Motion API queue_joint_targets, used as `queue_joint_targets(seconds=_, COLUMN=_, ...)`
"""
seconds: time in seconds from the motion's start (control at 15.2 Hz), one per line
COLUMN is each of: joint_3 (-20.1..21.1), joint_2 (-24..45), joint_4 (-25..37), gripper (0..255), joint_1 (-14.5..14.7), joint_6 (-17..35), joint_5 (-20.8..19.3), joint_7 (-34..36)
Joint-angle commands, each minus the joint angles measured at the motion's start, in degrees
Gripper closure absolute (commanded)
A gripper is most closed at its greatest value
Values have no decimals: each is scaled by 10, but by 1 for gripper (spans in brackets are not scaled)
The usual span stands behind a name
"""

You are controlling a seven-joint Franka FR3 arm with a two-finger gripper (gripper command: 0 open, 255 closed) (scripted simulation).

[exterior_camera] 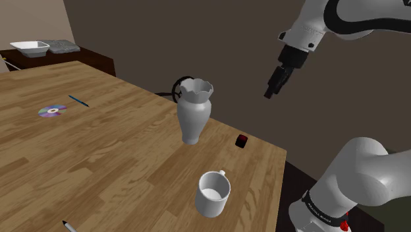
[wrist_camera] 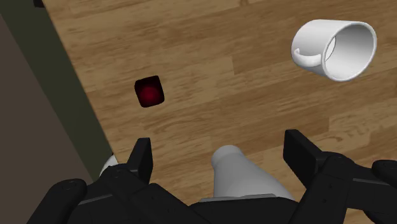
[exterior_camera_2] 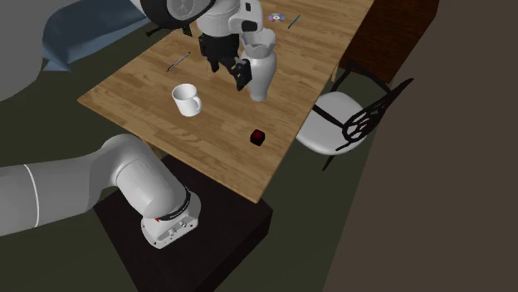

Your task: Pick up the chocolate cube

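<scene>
**A:** Where was the chocolate cube?

**B:** The chocolate cube (exterior_camera: pixel 242 140), small, dark and with a reddish face, sat on the wooden surface (exterior_camera: pixel 99 145). It was near the white vase (exterior_camera: pixel 193 115), to the vase's right in the shoulder view and close to the surface's edge. Nothing touched it.

**A:** And the tool?

**B:** The black tool (exterior_camera: pixel 269 93) hung in the air, higher than the vase and to its right in the shoulder view. It was well apart from the cube. In the wrist view its two fingers (wrist_camera: pixel 141 156) stood wide apart and held nothing. The vase showed between them, untouched, and the cube lay beyond the vase on bare wood.

**A:** What else was around the vase?

**B:** A white mug (exterior_camera: pixel 213 193) stood upright below the vase in the shoulder view, near it but not touching. Well to the vase's left in that view lay a shiny disc (exterior_camera: pixel 52 111) and a thin blue pen (exterior_camera: pixel 78 101). In the second exterior view, a white-seated chair (exterior_camera_2: pixel 340 120) with a dark frame stood off the surface, to the vase's right.
</scene>
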Motion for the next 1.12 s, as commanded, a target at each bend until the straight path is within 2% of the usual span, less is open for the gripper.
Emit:
queue_joint_targets(seconds=0.0, joint_3=0, joint_2=0, joint_4=0, gripper=0, joint_1=0, joint_6=0, joint_5=0, joint_7=0)
queue_joint_targets(seconds=0.53, joint_3=-4, joint_2=27, joint_4=-133, gripper=0, joint_1=-6, joint_6=162, joint_5=-25, joint_7=-37)
queue_joint_targets(seconds=1.06, joint_3=-14, joint_2=130, joint_4=-221, gripper=0, joint_1=-16, joint_6=356, joint_5=-51, joint_7=-72)
